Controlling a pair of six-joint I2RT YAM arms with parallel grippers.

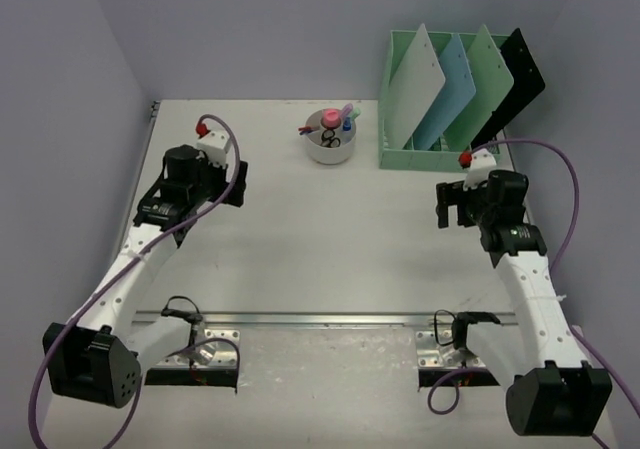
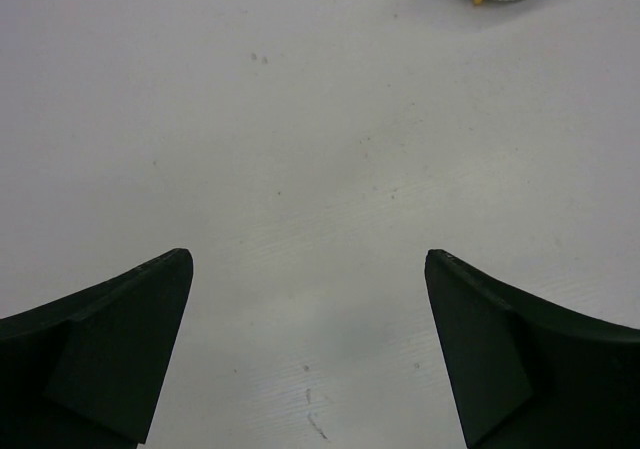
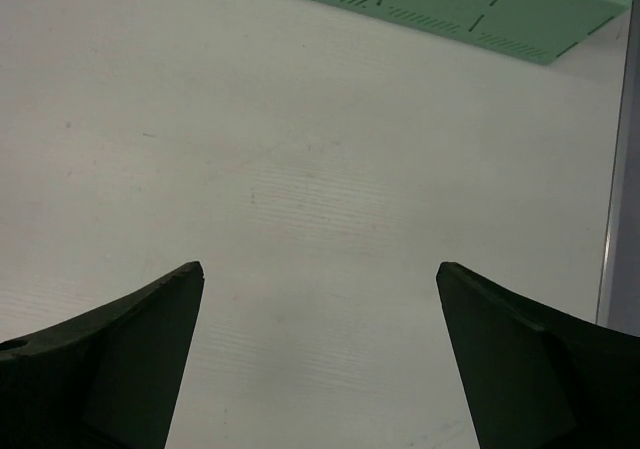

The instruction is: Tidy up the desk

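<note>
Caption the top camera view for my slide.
Left gripper and right gripper open above the desk; pen cup and file rack at the back.

Soft, even light from above fills all three views, and the desk (image 1: 330, 239) shows bright off-white without glare. Shadows are faint: a dim grey patch lies on the surface between the left fingers (image 2: 100, 349). The top view is sharp to its corners. Close to the wrist cameras, the left and right fingers (image 3: 110, 369) look dark and slightly soft, while the surface specks stay crisp.
</note>
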